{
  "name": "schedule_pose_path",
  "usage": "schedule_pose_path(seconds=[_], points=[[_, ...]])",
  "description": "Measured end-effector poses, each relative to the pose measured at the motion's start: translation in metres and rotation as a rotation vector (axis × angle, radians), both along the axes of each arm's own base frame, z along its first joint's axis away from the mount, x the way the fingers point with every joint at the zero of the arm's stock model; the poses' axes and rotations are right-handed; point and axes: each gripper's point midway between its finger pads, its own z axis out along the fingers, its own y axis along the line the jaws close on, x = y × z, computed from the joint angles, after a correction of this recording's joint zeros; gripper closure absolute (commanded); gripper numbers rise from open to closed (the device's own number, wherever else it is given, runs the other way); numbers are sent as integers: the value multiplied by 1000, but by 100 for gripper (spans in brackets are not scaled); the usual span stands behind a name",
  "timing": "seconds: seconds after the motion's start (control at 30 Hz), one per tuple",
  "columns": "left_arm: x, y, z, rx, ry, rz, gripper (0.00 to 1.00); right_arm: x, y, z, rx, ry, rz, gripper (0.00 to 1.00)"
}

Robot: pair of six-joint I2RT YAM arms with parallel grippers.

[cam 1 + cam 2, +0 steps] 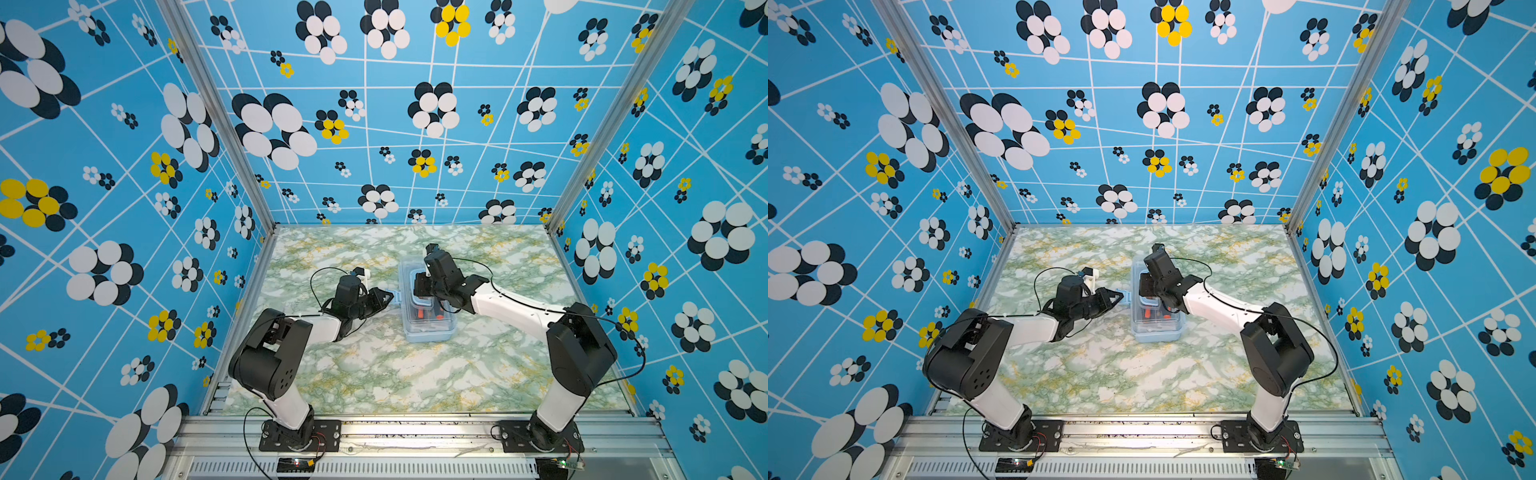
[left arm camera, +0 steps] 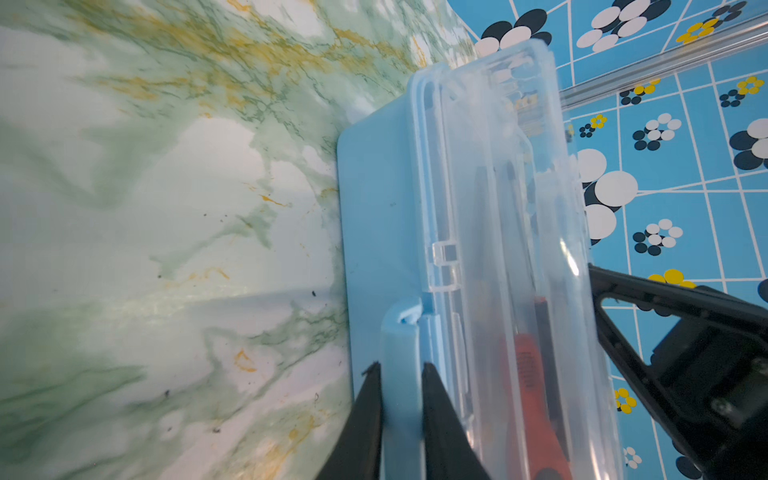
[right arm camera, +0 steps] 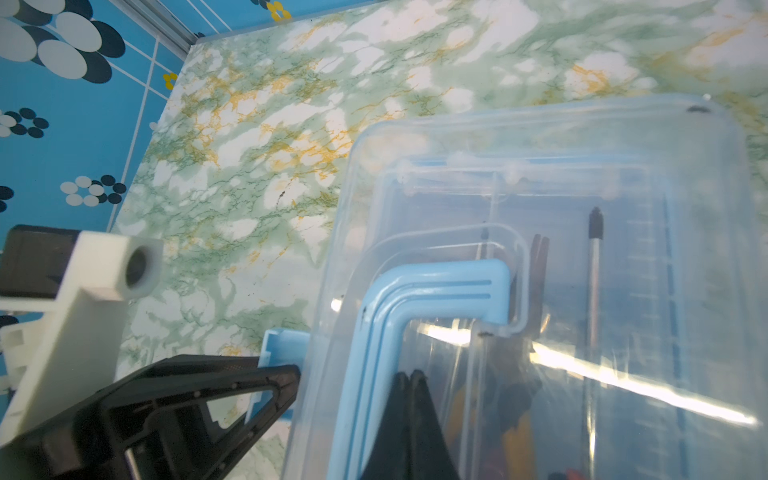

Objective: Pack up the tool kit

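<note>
Sitting mid-desk, a little toward the back, the tool box (image 1: 428,328) rests with its clear lid down on the green marbled desk (image 1: 395,374). The left gripper (image 2: 401,376) comes in from the side, its two fingers open astride the pale blue latch (image 2: 401,328) on the box's long wall. The right gripper (image 3: 410,376) is over the lid with its fingers pressed together, the tips inside the bend of the blue handle (image 3: 436,286). An orange-handled screwdriver (image 2: 534,374) shows through the plastic.
</note>
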Motion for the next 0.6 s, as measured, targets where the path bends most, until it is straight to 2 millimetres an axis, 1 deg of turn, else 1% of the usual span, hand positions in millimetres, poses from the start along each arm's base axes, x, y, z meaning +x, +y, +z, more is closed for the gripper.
schedule_pose_path(seconds=[0.1, 0.17, 0.37, 0.6], points=[[-2, -3, 8, -4, -24, -13, 65, 0, 0, 0, -2, -1, 3, 100], [-2, -4, 13, -7, -35, -16, 64, 0, 0, 0, -4, -3, 5, 100], [-2, -4, 17, -11, -46, -16, 63, 0, 0, 0, -7, -4, 8, 100], [-2, -4, 30, -23, -75, -16, 65, 0, 0, 0, -7, -4, 8, 100]])
